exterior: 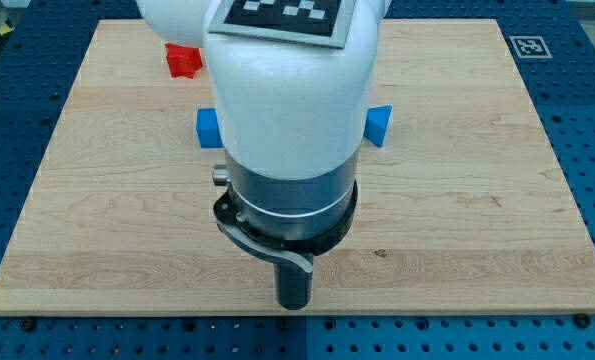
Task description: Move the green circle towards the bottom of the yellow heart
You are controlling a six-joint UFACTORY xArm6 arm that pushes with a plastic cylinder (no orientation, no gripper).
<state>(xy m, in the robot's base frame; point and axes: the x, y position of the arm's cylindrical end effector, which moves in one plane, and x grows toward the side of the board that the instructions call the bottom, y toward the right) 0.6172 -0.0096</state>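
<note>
Neither the green circle nor the yellow heart shows in the camera view; the arm's white and grey body fills the middle of the board and may hide them. My tip (pixel 294 305) is at the view's bottom centre, near the board's bottom edge. No block is near it. A red block (pixel 183 62) lies at the view's top left. One blue block (pixel 209 128) peeks out at the arm's left, another blue block (pixel 378 124) at its right.
The wooden board (pixel 477 200) lies on a blue perforated table. A black-and-white marker (pixel 528 46) is at the board's top right corner. The arm's body hides much of the board's middle and top.
</note>
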